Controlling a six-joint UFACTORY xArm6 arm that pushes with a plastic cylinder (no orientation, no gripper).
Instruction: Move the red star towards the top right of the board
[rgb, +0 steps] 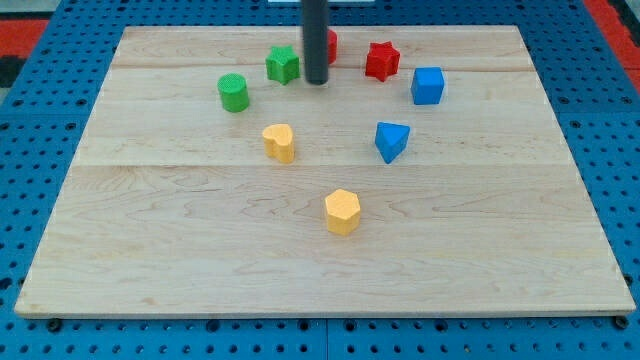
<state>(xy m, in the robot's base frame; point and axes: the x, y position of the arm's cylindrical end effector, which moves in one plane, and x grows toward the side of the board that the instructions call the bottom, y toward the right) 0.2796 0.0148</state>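
Note:
The red star (381, 61) lies near the view's top, right of centre, on the wooden board (200, 250). My tip (317, 81) rests on the board left of the star, about a block and a half away, not touching it. A second red block (331, 45) is mostly hidden behind the rod; its shape cannot be made out. A green star (283, 64) lies just left of the tip. A blue cube (427, 86) lies right of and slightly below the red star.
A green cylinder (233, 92) lies at the upper left. A blue wedge-like block (391, 141) and a yellow block (279, 142) lie mid-board. A yellow hexagonal block (342, 211) lies below centre. A blue pegboard (40, 150) surrounds the board.

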